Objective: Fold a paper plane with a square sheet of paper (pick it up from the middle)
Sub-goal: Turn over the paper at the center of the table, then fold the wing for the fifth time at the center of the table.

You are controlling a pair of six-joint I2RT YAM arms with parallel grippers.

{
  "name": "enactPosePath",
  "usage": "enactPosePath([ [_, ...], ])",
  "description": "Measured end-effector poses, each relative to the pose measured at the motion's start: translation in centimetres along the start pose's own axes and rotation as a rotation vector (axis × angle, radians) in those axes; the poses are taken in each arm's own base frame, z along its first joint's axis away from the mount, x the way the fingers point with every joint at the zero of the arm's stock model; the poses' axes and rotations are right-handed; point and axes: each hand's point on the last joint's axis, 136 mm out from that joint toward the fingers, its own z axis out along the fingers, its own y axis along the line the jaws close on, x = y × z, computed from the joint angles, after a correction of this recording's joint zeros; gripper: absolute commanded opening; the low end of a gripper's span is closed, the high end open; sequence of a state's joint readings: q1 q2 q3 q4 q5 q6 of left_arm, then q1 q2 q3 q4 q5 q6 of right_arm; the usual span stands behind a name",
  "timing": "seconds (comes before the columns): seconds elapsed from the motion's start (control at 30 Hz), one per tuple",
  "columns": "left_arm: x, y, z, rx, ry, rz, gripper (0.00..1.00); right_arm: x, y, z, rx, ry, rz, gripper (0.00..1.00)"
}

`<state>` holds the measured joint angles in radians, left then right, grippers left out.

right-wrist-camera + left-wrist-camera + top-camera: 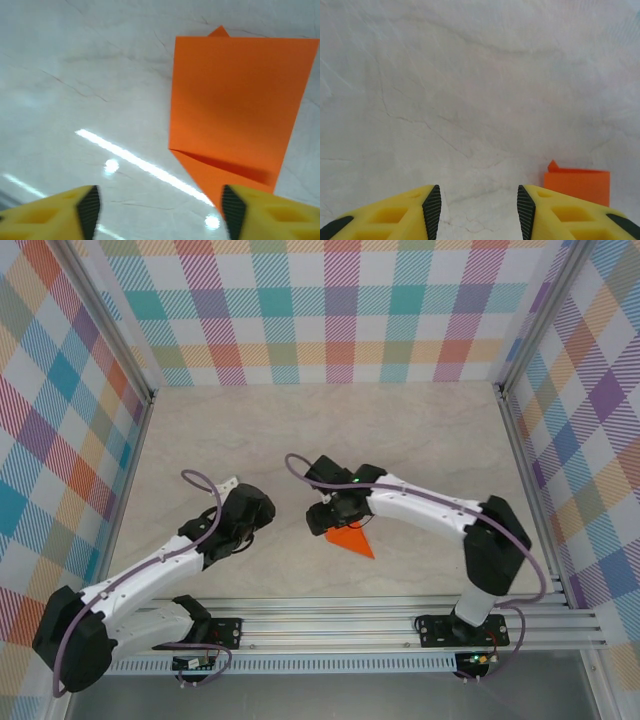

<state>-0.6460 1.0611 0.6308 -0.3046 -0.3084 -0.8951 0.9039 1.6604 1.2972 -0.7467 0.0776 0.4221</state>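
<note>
Fingers [60,215] of the right gripper [161,212] stand apart and empty. The left gripper [478,212] is parted too, holding nothing. The folded paper [235,100] lies flat on the table [300,430], just ahead of the right gripper and off to the right of the left one. My worry is that one right pad [231,207] sits close by the pointed end. Dropping there could crease it askew, or skid the thin sheet and spring the folds.

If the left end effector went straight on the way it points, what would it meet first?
Likely bare table: the left end effector points at it. The paper lies right of that line, so probably missed.
</note>
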Motion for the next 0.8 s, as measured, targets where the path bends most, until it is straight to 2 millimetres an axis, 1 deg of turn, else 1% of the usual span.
enactPosePath([
  [0.07,1.3,-0.7,1.0,0.021,0.065,0.015,0.46,0.4,-1.4,-0.9,-0.073,-0.025,0.068,0.34],
  [0.13,2.6,-1.2,1.9,0.042,0.124,0.026,0.45,1.3,-3.0,-0.7,-0.122,-0.012,0.126,0.24],
  [0.17,3.3,-1.5,2.3,0.055,0.158,0.03,0.45,1.9,-4.0,-0.3,-0.144,0.005,0.165,0.2],
  [0.27,5.3,-2.3,3.3,0.081,0.237,0.046,0.45,3.8,-5.9,1.3,-0.201,0.072,0.256,0.16],
  [0.33,6.8,-2.6,3.7,0.085,0.282,0.066,0.44,4.9,-6.2,2.0,-0.233,0.113,0.288,0.14],
  [0.4,8.1,-3.0,3.9,0.091,0.319,0.084,0.44,5.3,-6.1,2.3,-0.263,0.132,0.302,0.14],
  [0.5,9.8,-3.6,4.0,0.094,0.361,0.103,0.44,5.0,-6.1,2.8,-0.29,0.136,0.314,0.12],
  [0.6,11.1,-4.7,4.2,0.107,0.391,0.121,0.44,4.8,-6.5,3.6,-0.291,0.14,0.326,0.12],
  [0.67,11.8,-5.4,4.5,0.107,0.407,0.125,0.44,4.8,-7.0,4.2,-0.286,0.145,0.339,0.11],
  [0.8,13.0,-6.1,5.1,0.098,0.431,0.141,0.43,4.7,-8.1,5.2,-0.272,0.155,0.368,0.11],
])
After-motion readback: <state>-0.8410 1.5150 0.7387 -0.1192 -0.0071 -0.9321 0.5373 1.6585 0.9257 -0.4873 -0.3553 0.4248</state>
